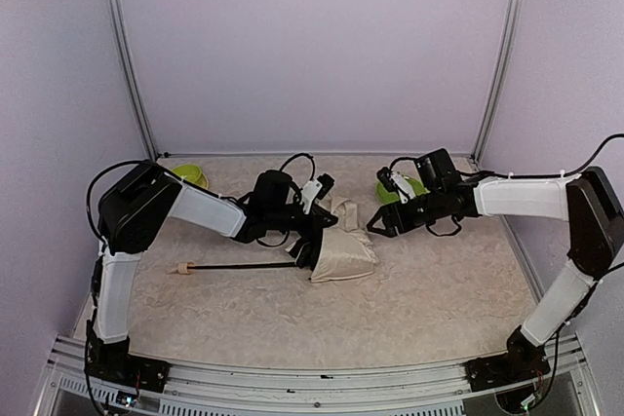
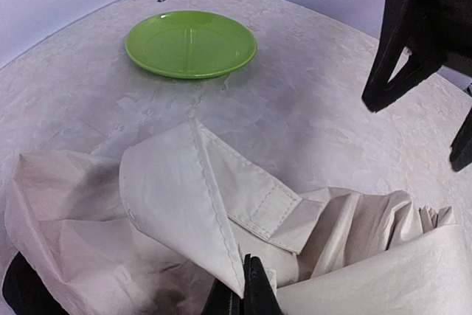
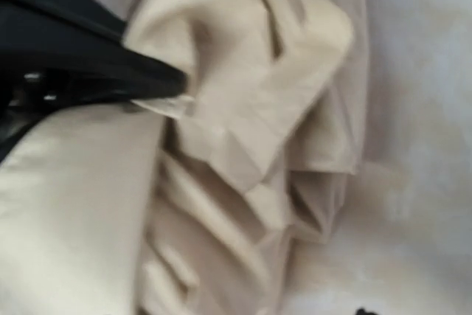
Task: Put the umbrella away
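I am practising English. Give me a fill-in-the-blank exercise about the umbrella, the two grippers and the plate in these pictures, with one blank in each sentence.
1. The umbrella lies on the table with its knob handle towards the robot's ____ side.
2. The left gripper is ____ on the umbrella's fabric.
3. The right gripper is ____ and holds nothing.
4. The plate in the left wrist view is ____ in colour.

Missing words: left; shut; open; green

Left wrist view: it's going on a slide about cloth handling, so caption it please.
Left hand shut on the crumpled cream-beige fabric umbrella; round green plate behind, on the marbled table.
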Controlling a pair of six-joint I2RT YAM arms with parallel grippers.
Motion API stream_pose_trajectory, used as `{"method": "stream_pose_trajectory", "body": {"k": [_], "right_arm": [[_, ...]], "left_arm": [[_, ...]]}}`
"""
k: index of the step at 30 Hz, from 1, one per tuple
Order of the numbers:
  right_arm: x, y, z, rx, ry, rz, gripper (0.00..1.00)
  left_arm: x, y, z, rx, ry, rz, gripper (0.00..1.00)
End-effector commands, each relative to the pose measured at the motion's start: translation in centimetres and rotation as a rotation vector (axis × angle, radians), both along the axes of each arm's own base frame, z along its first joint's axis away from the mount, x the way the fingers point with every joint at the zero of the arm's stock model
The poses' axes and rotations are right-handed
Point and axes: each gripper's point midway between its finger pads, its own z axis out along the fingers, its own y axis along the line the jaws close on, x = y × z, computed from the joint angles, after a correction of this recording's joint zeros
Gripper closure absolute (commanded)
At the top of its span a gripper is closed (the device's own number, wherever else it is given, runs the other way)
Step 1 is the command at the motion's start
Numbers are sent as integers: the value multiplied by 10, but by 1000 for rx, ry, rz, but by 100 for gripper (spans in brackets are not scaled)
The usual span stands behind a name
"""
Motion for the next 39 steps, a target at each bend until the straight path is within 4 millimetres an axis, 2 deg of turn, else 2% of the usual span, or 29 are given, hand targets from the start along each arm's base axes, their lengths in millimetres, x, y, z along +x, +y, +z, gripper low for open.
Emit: {"method": "stream_pose_trajectory", "body": {"k": [1, 5, 7, 9, 10, 11, 13, 16, 24, 26, 30, 34, 36, 38, 39], "right_arm": [[-22, 12, 14, -128, -120, 111, 31], [-50, 54, 34, -115, -354, 349, 28], [-61, 65, 36, -126, -484, 480, 25], [-71, 73, 31, -161, -610, 610, 19], [-73, 75, 27, -191, -663, 654, 13], [-71, 76, 23, -234, -725, 689, 3], [-66, 74, 9, -329, -793, 736, 0], [-62, 72, -17, -441, -800, 830, 0], [-43, 89, -49, -519, -743, 945, 0], [-39, 90, -63, -541, -709, 958, 0], [-39, 84, -90, -580, -647, 985, 3], [-50, 73, -109, -607, -587, 1029, 5], [-54, 71, -114, -608, -552, 1049, 9], [-55, 70, -117, -611, -520, 1049, 20], [-55, 70, -118, -612, -513, 1048, 30]], "left_arm": [[-6, 2, -10, 11, 36, -44, 100], [-10, 3, -3, -8, 22, -61, 100], [-10, 2, -4, -6, 22, -69, 100], [-8, 4, -6, -4, 33, -63, 100], [-7, 4, -7, -5, 38, -59, 100], [-5, 5, -7, -7, 42, -55, 100], [-4, 6, -6, -12, 47, -55, 100], [0, 7, -7, -16, 62, -51, 100], [5, 9, -11, -21, 84, -55, 100], [5, 9, -11, -23, 89, -59, 100], [6, 9, -11, -26, 94, -61, 100], [10, 12, -10, -35, 101, -52, 100], [13, 13, -9, -35, 98, -45, 100], [17, 15, -6, -38, 91, -33, 100], [19, 16, -5, -41, 89, -26, 100]]}}
